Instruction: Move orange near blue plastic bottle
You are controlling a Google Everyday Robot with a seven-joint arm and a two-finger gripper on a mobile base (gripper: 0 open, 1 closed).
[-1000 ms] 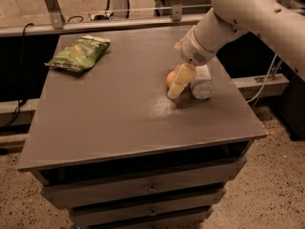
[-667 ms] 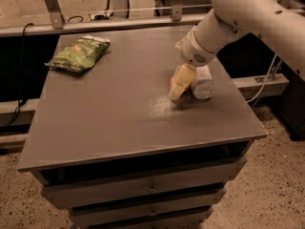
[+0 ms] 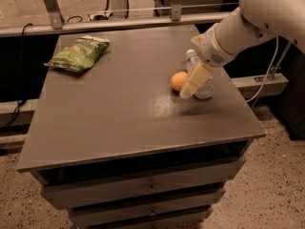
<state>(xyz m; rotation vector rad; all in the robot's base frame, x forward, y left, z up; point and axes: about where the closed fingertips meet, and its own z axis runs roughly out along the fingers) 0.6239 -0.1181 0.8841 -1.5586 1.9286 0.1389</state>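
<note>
The orange rests on the grey table, right of centre, close to the left of the blue plastic bottle. The bottle lies on its side with its white cap behind the arm. My gripper hangs from the white arm and points down between the orange and the bottle, covering part of the bottle. It sits just to the right of the orange, and I cannot tell if it touches it.
A green crinkled snack bag lies at the table's far left corner. A metal rail runs behind the table. Drawers sit below the tabletop. The table's right edge is close to the bottle.
The gripper has shifted a little to the right, off the orange. The orange, mostly covered by the gripper before, now shows whole on the table beside the bottle.
</note>
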